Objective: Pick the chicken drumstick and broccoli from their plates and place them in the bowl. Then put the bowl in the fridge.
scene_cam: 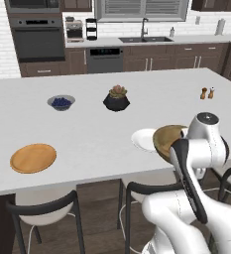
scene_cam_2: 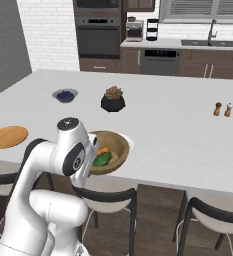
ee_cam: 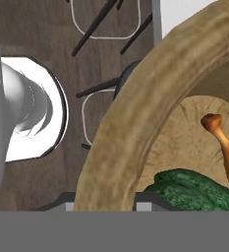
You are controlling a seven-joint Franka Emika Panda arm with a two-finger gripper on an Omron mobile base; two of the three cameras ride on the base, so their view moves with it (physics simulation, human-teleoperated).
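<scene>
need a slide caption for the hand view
Claw shut on wooden bowl rim, with chicken drumstick and broccoli inside.

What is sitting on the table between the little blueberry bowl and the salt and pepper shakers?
A black pot with a green-pink plant sits between the blueberry bowl and the shakers; the rest of that stretch is bare white table. Both base views show it.

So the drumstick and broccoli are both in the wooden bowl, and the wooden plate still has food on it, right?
Not quite. The drumstick and broccoli are in the wooden bowl, but the wooden plate is bare, as the left base view shows.
</scene>
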